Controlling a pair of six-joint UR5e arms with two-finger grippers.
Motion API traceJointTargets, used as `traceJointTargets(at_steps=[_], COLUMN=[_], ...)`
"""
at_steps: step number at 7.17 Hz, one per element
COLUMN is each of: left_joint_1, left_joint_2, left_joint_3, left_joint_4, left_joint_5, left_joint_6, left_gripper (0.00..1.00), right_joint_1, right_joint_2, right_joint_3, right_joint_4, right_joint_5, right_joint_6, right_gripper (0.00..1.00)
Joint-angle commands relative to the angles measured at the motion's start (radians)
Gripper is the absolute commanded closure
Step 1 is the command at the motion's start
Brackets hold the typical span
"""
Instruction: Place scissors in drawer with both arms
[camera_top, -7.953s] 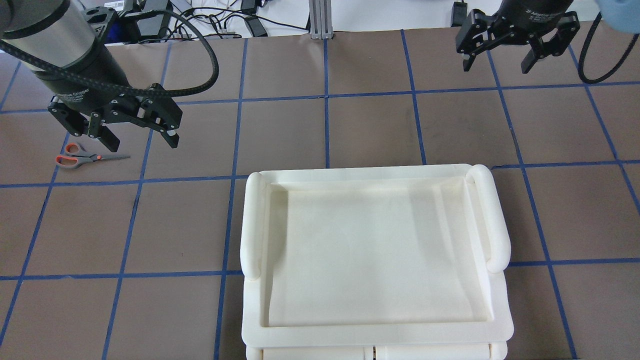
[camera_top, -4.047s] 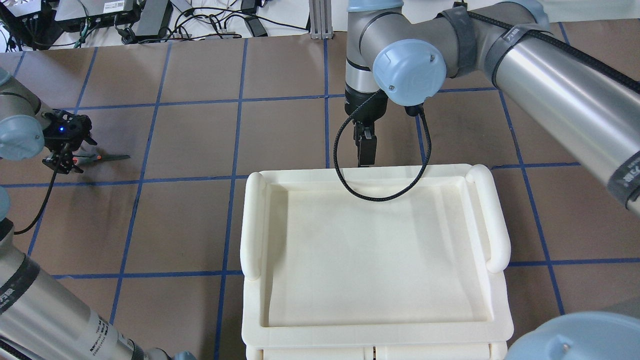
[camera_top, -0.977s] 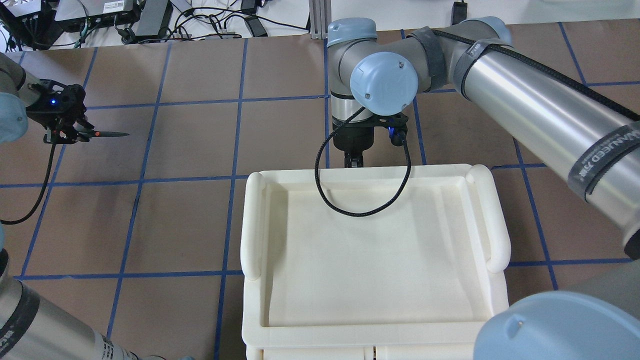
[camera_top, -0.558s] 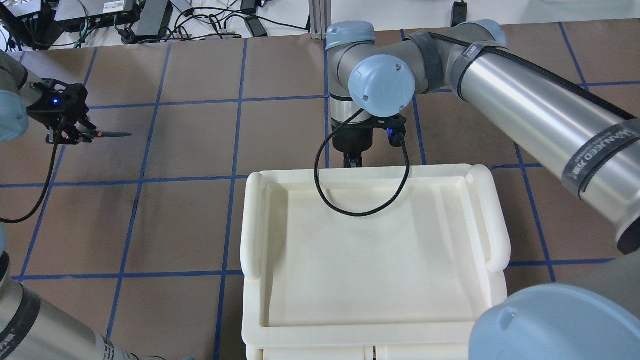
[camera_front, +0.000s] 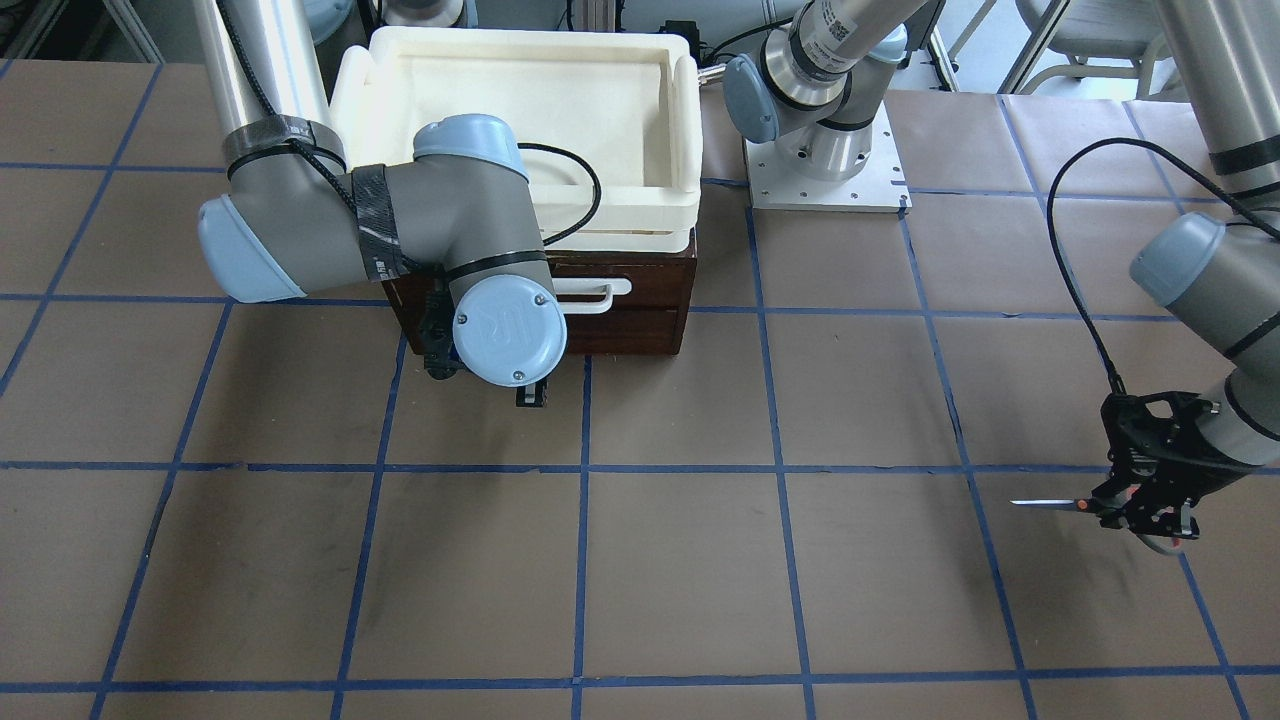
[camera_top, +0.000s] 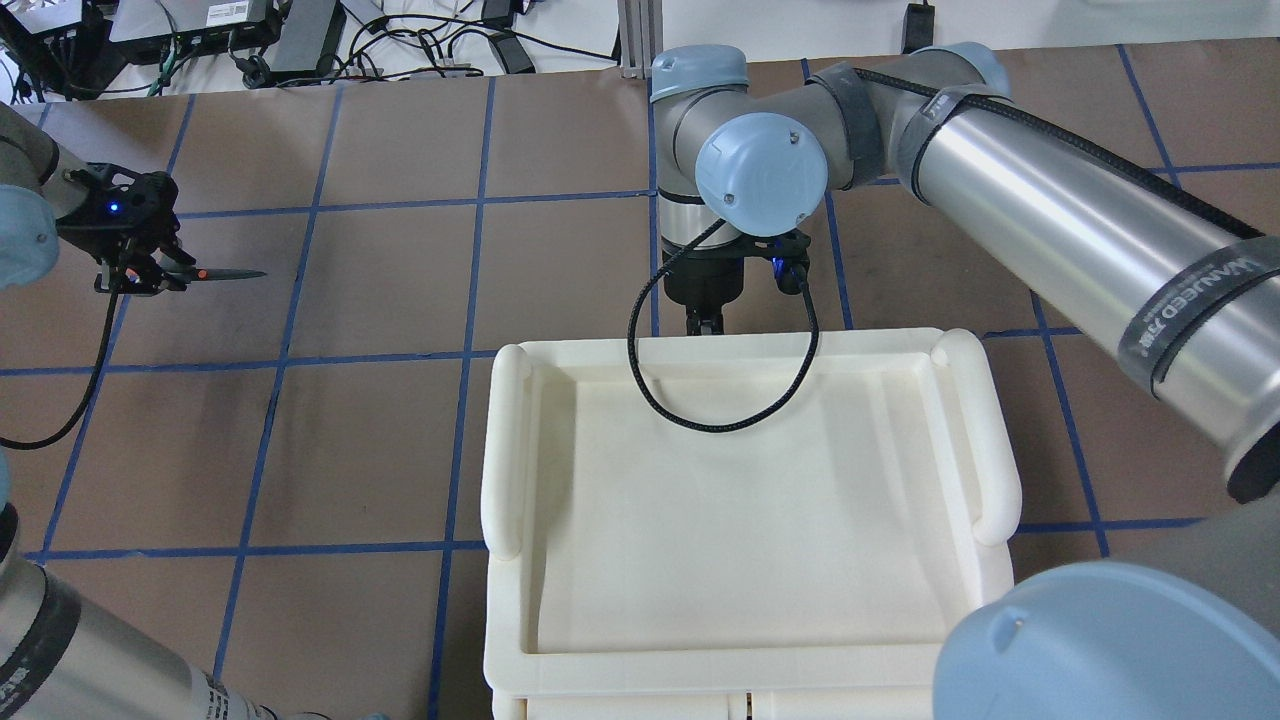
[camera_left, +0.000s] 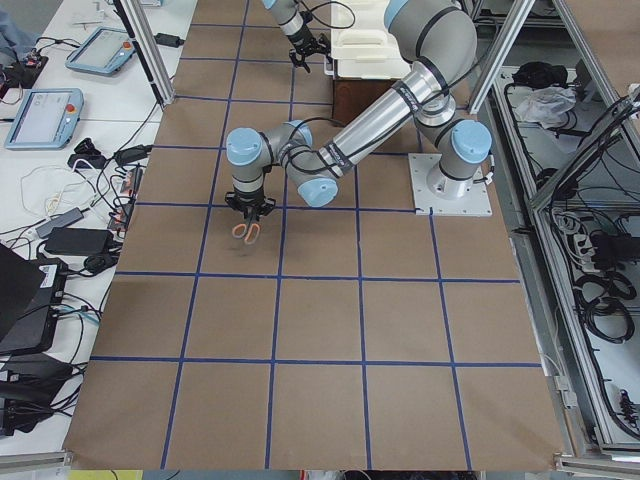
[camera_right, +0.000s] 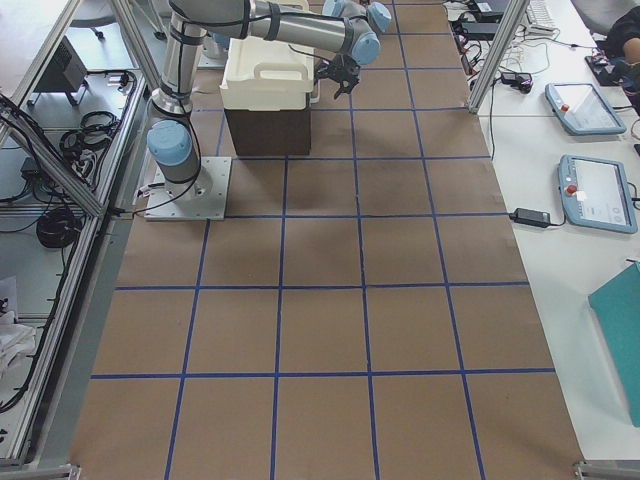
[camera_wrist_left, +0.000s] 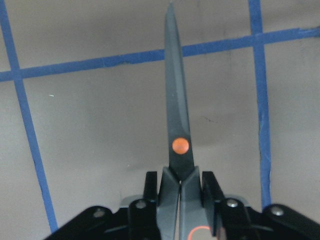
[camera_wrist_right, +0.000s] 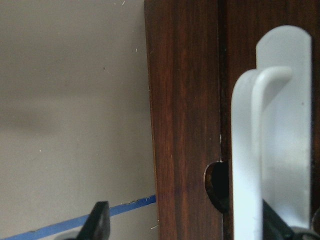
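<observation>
Left end effector (camera_front: 1140, 510) clenched on the scissors (camera_front: 1050, 503), held off the tabletop (camera_front: 700, 560) well apart from the drawer (camera_front: 640, 325). Right end effector (camera_top: 706, 322), fingers spread, at the drawer's white handle (camera_front: 595, 295). Pickup looks done; the drawer seems unopened, with carrying and release ahead.

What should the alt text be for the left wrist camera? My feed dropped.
The left gripper grips the scissors just behind their orange pivot, with the closed blades pointing to the top of the picture. Behind them is the brown table, crossed by blue tape lines.
</observation>
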Motion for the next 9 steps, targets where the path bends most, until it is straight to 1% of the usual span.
traceJointTargets(at_steps=[1, 3, 4, 5, 6, 7, 8, 9], left_joint_1=[0.000, -0.026, -0.070, -0.089, -0.101, -0.104, -0.112, -0.124], left_joint_2=[0.000, 0.025, 0.064, 0.118, 0.182, 0.232, 0.264, 0.311], left_joint_3=[0.000, 0.000, 0.000, 0.003, 0.004, 0.010, 0.017, 0.026], left_joint_4=[0.000, -0.027, -0.053, -0.122, -0.197, -0.243, -0.283, -0.332], left_joint_5=[0.000, 0.000, 0.010, 0.009, 0.001, -0.025, -0.057, -0.051], left_joint_6=[-0.001, -0.038, -0.062, -0.096, -0.109, -0.169, -0.190, -0.191], left_gripper=[0.97, 0.97, 0.97, 0.97, 0.98, 0.98, 0.98, 0.98], right_joint_1=[-0.001, -0.001, -0.001, -0.001, -0.006, -0.007, -0.009, -0.010], right_joint_2=[0.010, 0.007, 0.007, 0.007, 0.005, 0.005, 0.010, 0.011], right_joint_3=[0.002, 0.000, -0.002, -0.006, -0.015, -0.018, -0.018, -0.020], right_joint_4=[-0.033, -0.075, -0.108, -0.139, -0.156, -0.170, -0.203, -0.217], right_joint_5=[0.000, -0.006, -0.018, -0.049, -0.078, -0.090, -0.092, -0.097], right_joint_6=[0.001, -0.001, -0.004, -0.007, -0.069, -0.094, -0.096, -0.129], right_gripper=[0.00, 0.00, 0.00, 0.00, 0.00, 0.00, 0.00, 0.00])
